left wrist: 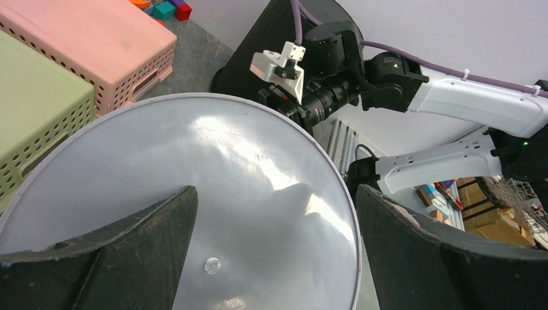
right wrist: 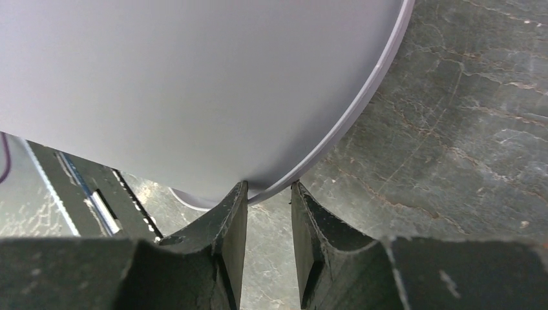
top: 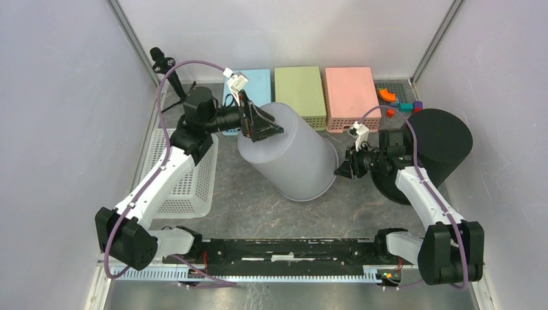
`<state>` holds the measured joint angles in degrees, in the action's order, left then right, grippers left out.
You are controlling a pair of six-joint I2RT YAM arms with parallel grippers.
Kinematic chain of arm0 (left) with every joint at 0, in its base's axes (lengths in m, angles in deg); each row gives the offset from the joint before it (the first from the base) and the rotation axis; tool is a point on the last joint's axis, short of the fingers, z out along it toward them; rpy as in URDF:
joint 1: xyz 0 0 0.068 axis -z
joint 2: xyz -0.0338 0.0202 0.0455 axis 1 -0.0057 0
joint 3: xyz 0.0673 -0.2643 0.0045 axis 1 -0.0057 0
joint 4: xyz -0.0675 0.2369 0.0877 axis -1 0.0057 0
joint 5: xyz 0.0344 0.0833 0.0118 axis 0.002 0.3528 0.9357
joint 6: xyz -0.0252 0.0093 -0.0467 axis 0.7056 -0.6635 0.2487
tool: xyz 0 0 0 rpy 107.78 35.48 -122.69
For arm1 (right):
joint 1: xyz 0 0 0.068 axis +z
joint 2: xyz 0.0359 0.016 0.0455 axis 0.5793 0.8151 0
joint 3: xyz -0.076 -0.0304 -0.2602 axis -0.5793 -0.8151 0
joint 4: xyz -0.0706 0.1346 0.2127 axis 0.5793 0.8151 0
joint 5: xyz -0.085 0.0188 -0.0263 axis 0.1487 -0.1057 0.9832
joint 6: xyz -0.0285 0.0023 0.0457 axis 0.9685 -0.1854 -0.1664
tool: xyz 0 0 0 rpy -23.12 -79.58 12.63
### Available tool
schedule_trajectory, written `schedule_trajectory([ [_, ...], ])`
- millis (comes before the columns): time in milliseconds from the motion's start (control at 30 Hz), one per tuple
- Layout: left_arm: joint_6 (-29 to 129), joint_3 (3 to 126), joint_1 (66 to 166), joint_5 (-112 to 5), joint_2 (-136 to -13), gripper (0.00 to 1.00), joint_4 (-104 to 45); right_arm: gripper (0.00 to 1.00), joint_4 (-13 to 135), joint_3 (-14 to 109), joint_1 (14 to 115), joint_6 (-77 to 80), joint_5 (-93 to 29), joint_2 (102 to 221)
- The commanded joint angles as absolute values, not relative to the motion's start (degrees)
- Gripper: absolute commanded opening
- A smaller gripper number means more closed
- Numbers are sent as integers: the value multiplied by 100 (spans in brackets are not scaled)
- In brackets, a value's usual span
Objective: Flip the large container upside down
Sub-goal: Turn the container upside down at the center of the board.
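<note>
The large pale grey container (top: 291, 158) stands tilted in the middle of the table, its flat base up towards the back left and its mouth down towards the front right. My left gripper (top: 271, 126) is wide open against the base, which fills the left wrist view (left wrist: 213, 194), with one finger on each side (left wrist: 276, 194). My right gripper (top: 340, 169) is at the container's right rim. In the right wrist view the wall (right wrist: 194, 84) is above, and the thin rim runs between the nearly closed fingertips (right wrist: 268, 187).
A black container (top: 439, 145) lies behind my right arm. A white basket (top: 184, 174) is on the left. Blue (top: 262, 84), green (top: 300, 90) and pink (top: 351, 93) bins line the back, with toy blocks (top: 397, 100) at the back right.
</note>
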<state>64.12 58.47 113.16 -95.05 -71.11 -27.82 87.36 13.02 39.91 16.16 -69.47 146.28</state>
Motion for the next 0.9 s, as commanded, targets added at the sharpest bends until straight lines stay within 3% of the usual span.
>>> schedule_trajectory([
  [0,6206,5831,11520,-9548,-7394,100,-2505,35,8268,1343,4148,2011,-6904,14421],
  [600,5863,5918,11784,-9483,-7694,100,-2224,38,8397,1564,4238,2758,-5918,13985],
  [867,4708,6768,11755,-9694,-7042,100,-940,50,9383,2789,4243,3291,-5669,13119],
])
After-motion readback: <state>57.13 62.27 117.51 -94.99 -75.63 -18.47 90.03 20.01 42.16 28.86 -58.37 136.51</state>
